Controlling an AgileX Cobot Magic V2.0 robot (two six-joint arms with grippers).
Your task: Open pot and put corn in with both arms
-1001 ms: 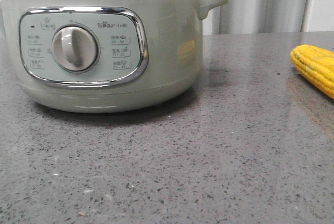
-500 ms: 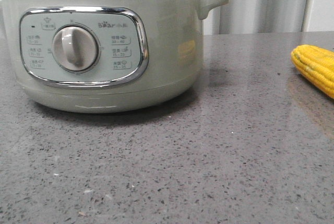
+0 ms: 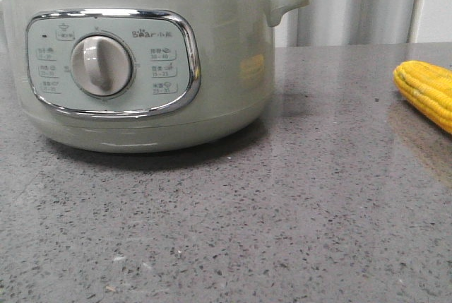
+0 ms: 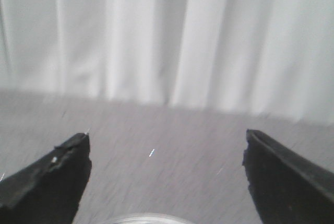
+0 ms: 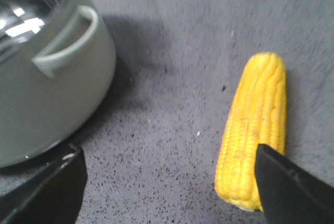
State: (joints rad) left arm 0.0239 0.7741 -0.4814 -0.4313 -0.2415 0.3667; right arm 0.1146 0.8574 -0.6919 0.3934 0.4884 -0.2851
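My left gripper is wide open and holds nothing. My right gripper is wide open too, and one finger covers an end of the corn. The corn lies near the table's right edge. The pot sits far left.

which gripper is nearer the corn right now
Right. The right gripper hangs open just above the corn, one finger overlapping the cob. The left gripper, also open, sees only countertop, curtain and a curved, shiny rim, no corn.
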